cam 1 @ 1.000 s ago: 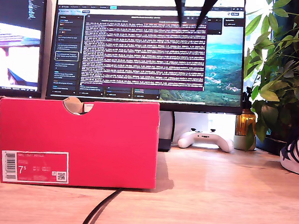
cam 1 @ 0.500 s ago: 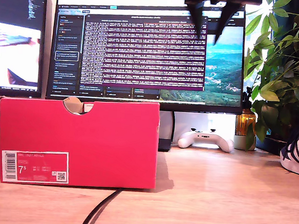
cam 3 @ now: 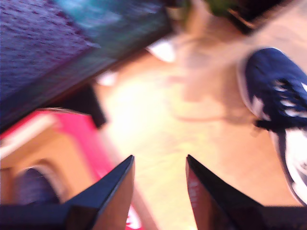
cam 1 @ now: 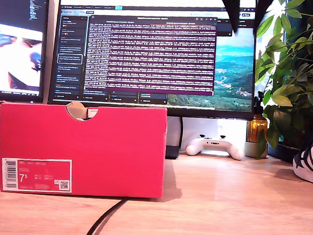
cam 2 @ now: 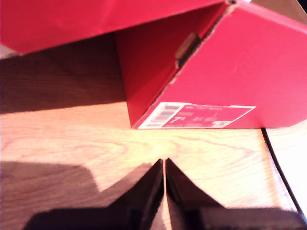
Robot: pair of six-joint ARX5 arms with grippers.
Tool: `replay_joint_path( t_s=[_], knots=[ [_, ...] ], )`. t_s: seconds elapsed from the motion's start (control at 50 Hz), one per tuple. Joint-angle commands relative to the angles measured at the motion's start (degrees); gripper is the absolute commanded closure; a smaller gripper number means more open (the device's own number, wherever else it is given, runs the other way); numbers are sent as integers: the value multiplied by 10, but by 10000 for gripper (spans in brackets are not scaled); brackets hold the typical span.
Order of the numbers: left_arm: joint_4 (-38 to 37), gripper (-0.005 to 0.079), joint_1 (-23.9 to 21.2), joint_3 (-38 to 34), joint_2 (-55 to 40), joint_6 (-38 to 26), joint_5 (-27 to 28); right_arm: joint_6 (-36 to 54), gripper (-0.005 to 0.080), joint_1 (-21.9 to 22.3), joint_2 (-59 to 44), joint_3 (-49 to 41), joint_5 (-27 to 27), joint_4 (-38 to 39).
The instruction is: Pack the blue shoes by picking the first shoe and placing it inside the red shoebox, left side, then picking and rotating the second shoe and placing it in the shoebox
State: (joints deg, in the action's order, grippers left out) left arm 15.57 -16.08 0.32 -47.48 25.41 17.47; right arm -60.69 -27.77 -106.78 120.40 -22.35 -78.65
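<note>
The red shoebox (cam 1: pixel 82 147) stands on the desk at the exterior view's left, its white label (cam 1: pixel 36 174) low on the front. One blue shoe (cam 1: pixel 312 160) lies at that view's right edge, half cut off. My second gripper (cam 1: pixel 247 21) hangs open high in front of the monitor; between its fingers (cam 3: pixel 160 163) I see bare desk, that blue shoe (cam 3: pixel 276 96) off to one side, and the red shoebox (cam 3: pixel 93 139) with a blurred navy shape (cam 3: pixel 31 191) inside. My first gripper (cam 2: pixel 164 177) is shut on nothing, low over the desk near the shoebox's (cam 2: pixel 240 72) labelled corner.
Two monitors (cam 1: pixel 156 47) stand behind the box. A white game controller (cam 1: pixel 215 146) and an amber bottle (cam 1: pixel 256 130) sit under the larger screen. A leafy plant (cam 1: pixel 297 68) fills the exterior view's right. A black cable (cam 1: pixel 103 221) runs forward from the box.
The open gripper at the top of the exterior view has travelled toward that view's right, from mid-monitor toward the plant. Box and shoe have not moved.
</note>
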Motion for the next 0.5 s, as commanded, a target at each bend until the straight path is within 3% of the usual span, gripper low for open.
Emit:
replay_joint_path(
  t_s=[0.0, 0.48],
  knots=[
    [4, 764, -1, -17, -2, -3, 0, -27, 448, 2, 33, -24, -11, 1],
    [3, 764, -1, -17, -2, -3, 0, -197, 448, 40, 167, -227, -44, 1]
  ],
)
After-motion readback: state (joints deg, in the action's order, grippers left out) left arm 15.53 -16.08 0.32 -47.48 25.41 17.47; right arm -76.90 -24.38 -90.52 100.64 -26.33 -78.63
